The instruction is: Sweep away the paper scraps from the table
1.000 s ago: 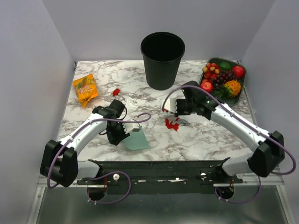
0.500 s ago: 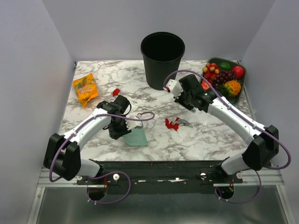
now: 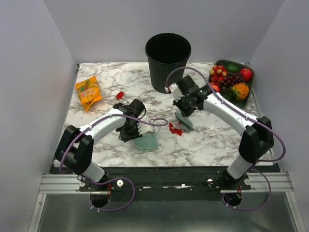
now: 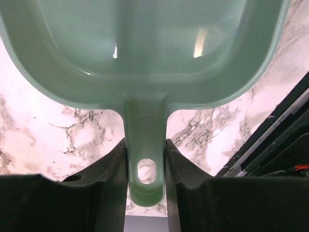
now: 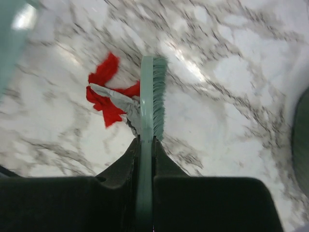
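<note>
Pale grey back wall (image 3: 96, 29) ahead of me, left wall (image 3: 29, 72) and right wall (image 3: 289, 48) the same grey, white counter (image 3: 212, 140) with grey swirls, silver rail (image 3: 270, 182) at its near edge, soft light

Tool (image 5: 146, 145) clamped on teal brush (image 5: 152, 92); red paper scraps (image 5: 103, 94) touching its left side on table (image 5: 231, 82)

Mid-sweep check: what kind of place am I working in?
Probably a lab test booth: plain grey walls enclose the marble-patterned table, with staged fruit and a black bin.
</note>
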`<move>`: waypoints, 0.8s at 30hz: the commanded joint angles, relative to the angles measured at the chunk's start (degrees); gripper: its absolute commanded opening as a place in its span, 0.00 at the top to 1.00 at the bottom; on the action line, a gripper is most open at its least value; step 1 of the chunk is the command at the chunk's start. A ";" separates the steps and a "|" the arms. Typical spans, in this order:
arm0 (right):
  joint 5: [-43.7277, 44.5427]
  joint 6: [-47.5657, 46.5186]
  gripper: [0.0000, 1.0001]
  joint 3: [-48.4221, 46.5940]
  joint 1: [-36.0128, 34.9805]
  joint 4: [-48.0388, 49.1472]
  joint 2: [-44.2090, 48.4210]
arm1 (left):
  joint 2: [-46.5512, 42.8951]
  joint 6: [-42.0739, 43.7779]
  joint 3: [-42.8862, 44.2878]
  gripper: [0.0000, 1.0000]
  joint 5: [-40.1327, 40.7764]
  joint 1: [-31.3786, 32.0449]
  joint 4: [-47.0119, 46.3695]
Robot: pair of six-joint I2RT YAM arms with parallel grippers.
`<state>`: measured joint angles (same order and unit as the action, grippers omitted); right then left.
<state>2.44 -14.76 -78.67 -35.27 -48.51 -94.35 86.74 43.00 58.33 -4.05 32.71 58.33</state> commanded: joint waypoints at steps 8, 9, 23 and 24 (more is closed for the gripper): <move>-28.22 6.43 0.99 -14.32 -3.14 -3.52 -2.27 | 4.05 -2.75 4.60 1.00 1.59 4.03 -0.58; -26.19 5.11 0.99 -13.97 -3.06 -3.52 -1.29 | 3.96 -2.49 4.43 1.00 1.59 3.94 -0.41; 0.03 4.47 0.99 -2.99 -1.56 -5.01 7.07 | -1.04 -2.75 1.35 1.00 2.12 4.03 3.55; -1.28 5.09 0.99 -0.71 -1.56 -5.45 7.24 | -1.22 -3.10 1.27 1.00 1.95 3.94 3.81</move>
<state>-2.48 -12.75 -84.75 -36.80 -50.39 -87.29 87.53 40.93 59.96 -3.18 36.47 59.29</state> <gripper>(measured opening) 0.138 0.382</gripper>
